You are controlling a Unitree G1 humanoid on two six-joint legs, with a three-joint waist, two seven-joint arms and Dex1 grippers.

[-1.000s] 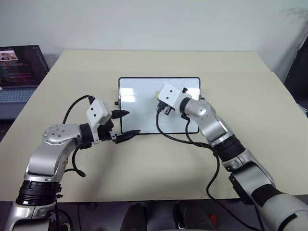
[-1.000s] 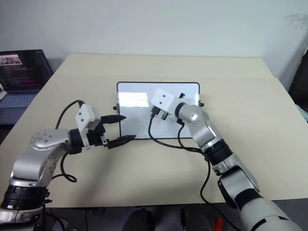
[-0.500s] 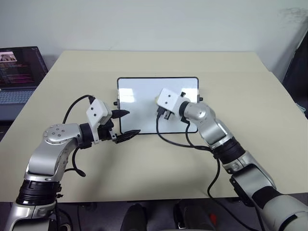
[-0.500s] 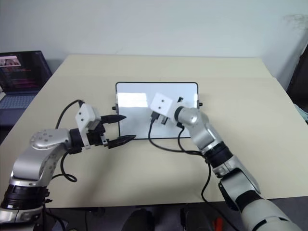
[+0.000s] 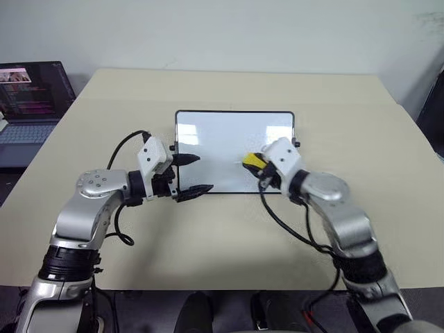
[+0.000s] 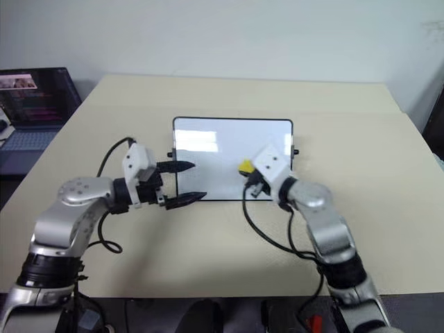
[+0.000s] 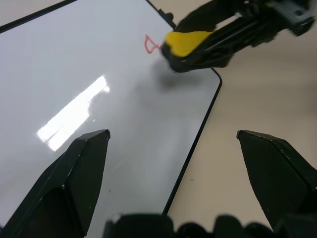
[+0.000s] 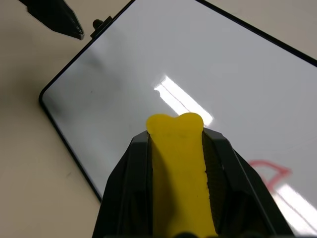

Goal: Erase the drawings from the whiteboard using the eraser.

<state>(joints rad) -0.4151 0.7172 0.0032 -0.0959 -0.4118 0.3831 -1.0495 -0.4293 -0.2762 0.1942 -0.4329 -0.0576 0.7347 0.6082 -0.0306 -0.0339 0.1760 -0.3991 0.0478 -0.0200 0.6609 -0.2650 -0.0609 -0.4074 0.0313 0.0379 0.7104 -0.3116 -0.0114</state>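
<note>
R gripper jaws clamped on eraser in front of board (one red mark left); L gripper jaws wide, empty, at board's left edge.

Office or lab-type room, plainly furnished. A large beige table with a smooth bare top stands against a plain pale wall. An open laptop sits on a lower surface off the table's far left corner, screen lit with dark windows and lines of text. A small whiteboard stands on the table. Black cables trail loose over the tabletop. Even, flat lighting glints on the board.
</note>
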